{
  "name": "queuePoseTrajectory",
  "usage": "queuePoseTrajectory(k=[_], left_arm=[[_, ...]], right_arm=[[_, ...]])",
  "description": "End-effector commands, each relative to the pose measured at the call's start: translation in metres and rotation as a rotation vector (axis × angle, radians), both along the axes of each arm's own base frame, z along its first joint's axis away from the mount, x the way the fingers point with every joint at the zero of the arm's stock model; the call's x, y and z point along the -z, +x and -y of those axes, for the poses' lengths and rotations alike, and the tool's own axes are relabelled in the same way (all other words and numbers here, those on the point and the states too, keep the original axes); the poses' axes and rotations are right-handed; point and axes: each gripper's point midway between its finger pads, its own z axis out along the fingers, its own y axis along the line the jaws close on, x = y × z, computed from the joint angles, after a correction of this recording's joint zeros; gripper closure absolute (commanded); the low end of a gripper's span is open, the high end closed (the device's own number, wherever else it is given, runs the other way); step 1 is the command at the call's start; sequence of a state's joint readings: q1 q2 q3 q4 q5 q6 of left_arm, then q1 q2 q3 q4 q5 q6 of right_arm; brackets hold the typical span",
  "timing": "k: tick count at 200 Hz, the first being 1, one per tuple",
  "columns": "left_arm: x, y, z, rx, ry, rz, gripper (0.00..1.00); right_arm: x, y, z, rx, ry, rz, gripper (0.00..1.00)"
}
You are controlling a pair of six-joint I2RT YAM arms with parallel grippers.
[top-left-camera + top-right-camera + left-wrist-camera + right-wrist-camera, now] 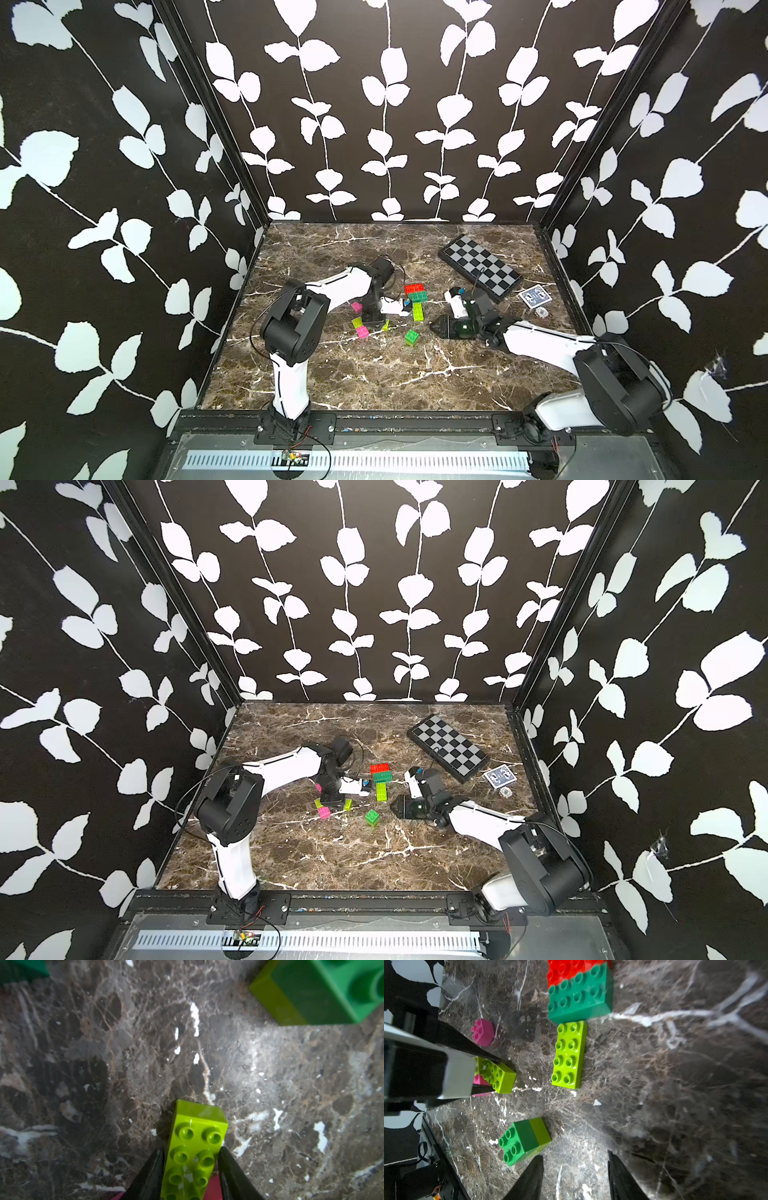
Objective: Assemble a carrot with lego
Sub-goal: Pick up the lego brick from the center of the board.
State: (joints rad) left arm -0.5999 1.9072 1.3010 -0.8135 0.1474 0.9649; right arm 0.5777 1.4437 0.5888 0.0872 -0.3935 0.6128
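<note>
My left gripper (192,1153) is shut on a lime green lego brick (195,1147), studs up, low over a pink brick (212,1186). The same brick (497,1074) shows in the right wrist view, and both top views show the gripper (376,326) (338,804). My right gripper (575,1159) (435,326) stands open and empty over bare marble. Beside it lies a dark-green-on-lime stack (523,1140) (412,337). A red brick (414,289), a dark green brick (417,296) and a long lime brick (418,311) lie in a touching row. No joined carrot is in view.
Loose pink bricks (356,307) (362,331) and a lime one (357,322) lie around the left gripper. A checkered board (480,266) and a blue card deck (535,297) sit at the back right. Patterned walls close in three sides of the marble table (374,382).
</note>
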Motion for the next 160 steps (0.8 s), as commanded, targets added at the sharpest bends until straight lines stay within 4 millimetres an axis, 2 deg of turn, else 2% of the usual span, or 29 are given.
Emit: queuePoseTrajectory(k=[1,39,40,61,103,125,143,146,160], left_arm=[[-0.001,-0.006,-0.001,0.002,-0.006,-0.005,0.58],[-0.008,-0.005,0.001,-0.068,-0.025,-0.001,0.71],[-0.009,-0.004,0.002,-0.07,-0.026,0.001,0.72],[-0.023,-0.001,0.008,-0.147,-0.07,0.017,0.75],[-0.059,-0.004,0.02,-0.364,-0.196,0.01,0.83],[-0.074,-0.015,0.022,-0.472,-0.235,-0.007,0.84],[-0.082,-0.035,0.027,-0.49,-0.255,-0.039,0.85],[-0.083,-0.039,0.029,-0.486,-0.257,-0.044,0.85],[-0.09,-0.055,0.035,-0.466,-0.269,-0.056,0.86]], right_arm=[[-0.001,0.003,-0.017,-0.023,0.047,0.008,0.53],[0.007,0.005,-0.041,-0.055,0.079,-0.014,0.59],[0.011,0.004,-0.041,-0.055,0.074,-0.025,0.59],[0.021,-0.001,-0.047,-0.067,0.077,-0.048,0.62],[0.025,-0.015,-0.052,-0.084,0.075,-0.07,0.66],[0.025,-0.022,-0.05,-0.076,0.078,-0.076,0.66],[0.029,-0.02,-0.041,-0.057,0.037,-0.084,0.63],[0.02,-0.017,-0.04,-0.051,0.046,-0.059,0.63],[0.01,-0.007,-0.027,-0.021,0.047,-0.037,0.6]])
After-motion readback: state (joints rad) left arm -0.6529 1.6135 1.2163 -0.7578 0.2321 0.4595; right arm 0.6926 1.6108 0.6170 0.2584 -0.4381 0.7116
